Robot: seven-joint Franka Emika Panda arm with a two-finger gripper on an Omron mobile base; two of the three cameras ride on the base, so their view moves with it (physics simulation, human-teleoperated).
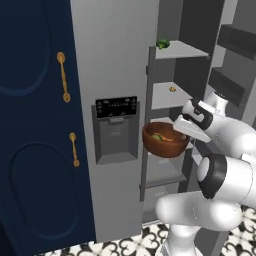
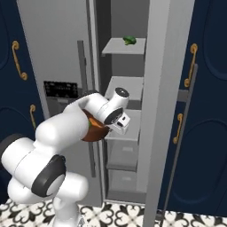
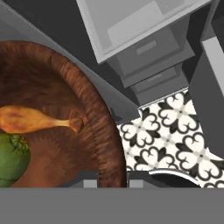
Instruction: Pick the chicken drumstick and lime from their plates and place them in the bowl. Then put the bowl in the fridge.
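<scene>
Already chicken drumstick (image 3: pixel 37 119) and lime (image 3: pixel 12 159) lay in bowl (image 1: pixel 165 140); gripper (image 1: pixel 182 131) clamped on rim, bowl not yet shelved in fridge (image 1: pixel 115 75)

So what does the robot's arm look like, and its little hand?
The arm is made of fat, smooth white tubes, glossy like plastic, with dark rings at its joints. Its wrist has a dark band. The gripper is a small white block, and two small grey finger tips poke out from it.
</scene>
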